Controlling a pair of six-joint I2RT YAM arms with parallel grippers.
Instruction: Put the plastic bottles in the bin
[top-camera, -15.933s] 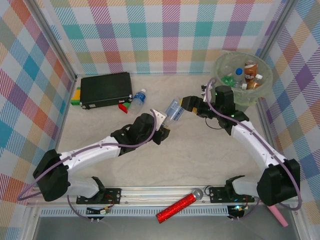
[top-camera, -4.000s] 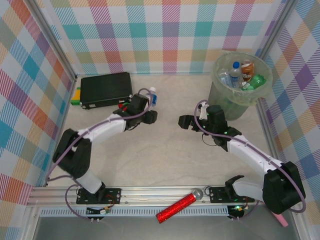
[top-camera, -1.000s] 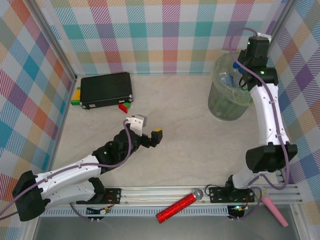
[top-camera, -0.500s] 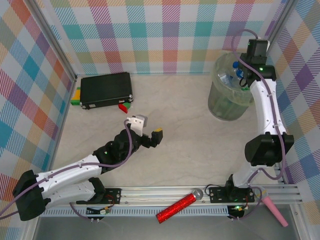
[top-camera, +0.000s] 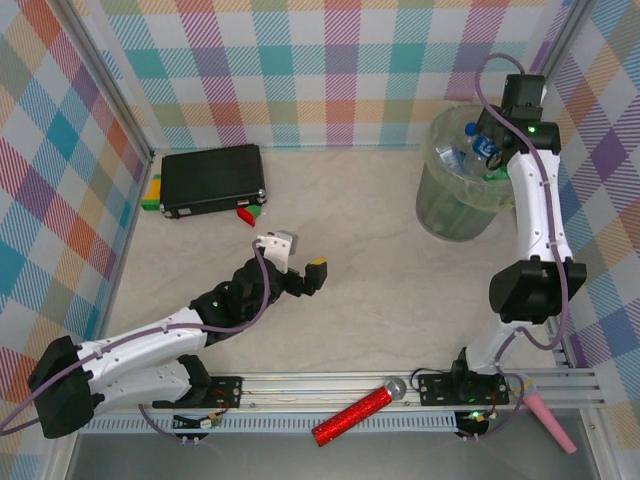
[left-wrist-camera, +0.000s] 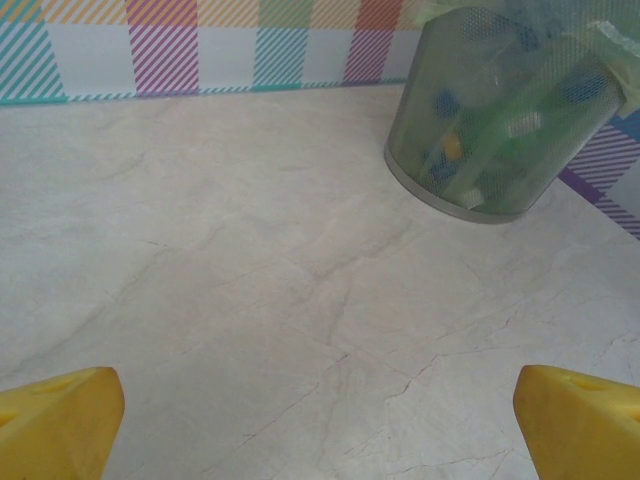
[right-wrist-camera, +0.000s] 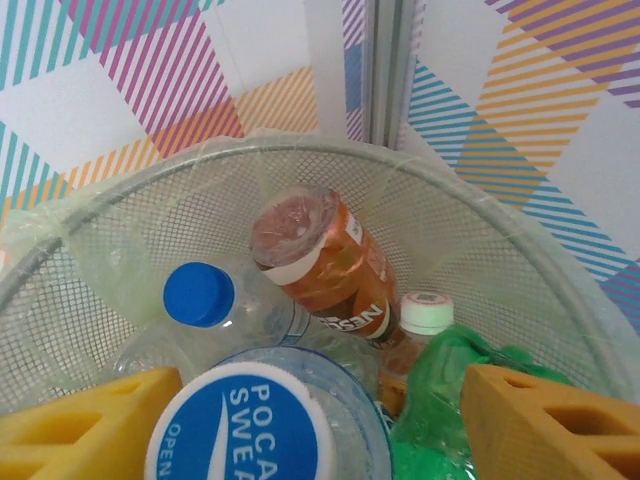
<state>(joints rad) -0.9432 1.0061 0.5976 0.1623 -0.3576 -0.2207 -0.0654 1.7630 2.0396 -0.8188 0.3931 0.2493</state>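
Observation:
The bin (top-camera: 455, 205), a pale-green mesh wastebasket with a liner, stands at the far right corner. My right gripper (top-camera: 498, 136) hangs over its mouth, jaws open. In the right wrist view a clear bottle with a blue and white cap (right-wrist-camera: 240, 430) sits between the yellow fingers (right-wrist-camera: 545, 420), against the left one and well apart from the right one. Below it in the bin (right-wrist-camera: 520, 250) lie a blue-capped clear bottle (right-wrist-camera: 200, 295), a brown-labelled bottle (right-wrist-camera: 325, 260), a white-capped bottle (right-wrist-camera: 427, 312) and green plastic (right-wrist-camera: 450, 400). My left gripper (top-camera: 300, 263) is open and holds nothing over mid-table.
A black rectangular case (top-camera: 212, 180) lies at the far left with coloured blocks (top-camera: 150, 192) beside it. A red glittery tube (top-camera: 350, 415) rests on the front rail. Plaid walls close the table on three sides. In the left wrist view the bin (left-wrist-camera: 500, 110) stands ahead to the right.
My right gripper has opened over the bin, loosening its hold on the blue-and-white-capped bottle. The right wrist moved a long way to the bin. The left arm has moved a little.

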